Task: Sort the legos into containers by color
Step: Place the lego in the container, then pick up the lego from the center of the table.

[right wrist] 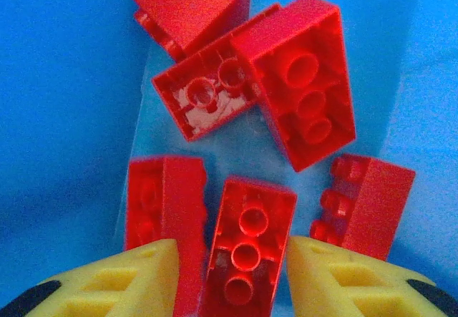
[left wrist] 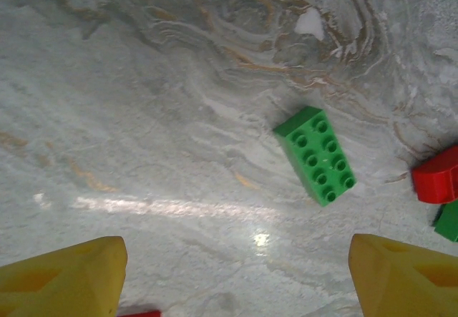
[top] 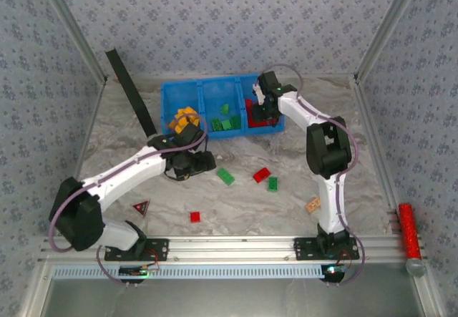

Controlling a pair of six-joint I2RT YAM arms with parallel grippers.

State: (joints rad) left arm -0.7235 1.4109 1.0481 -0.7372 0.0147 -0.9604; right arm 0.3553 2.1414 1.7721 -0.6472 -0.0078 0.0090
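Our left hand (left wrist: 236, 263) hangs wide open over the bench (left wrist: 143, 116), with a green lego brick (left wrist: 315, 155) lying just ahead of its fingers. Our right hand (right wrist: 230, 252), narrowly parted, straddles a red brick (right wrist: 248, 231) among other red ones in the blue bin (right wrist: 57, 116).

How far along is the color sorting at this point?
Mostly done: the blue bin holds orange-yellow bricks left, green bricks middle, red bricks right. In hand: a red brick sits between the right gripper's fingers over the red pile; gripped or loose, I cannot tell. The open left gripper hovers near a green brick. Left on the table: that brick, a smaller green one, two red ones.
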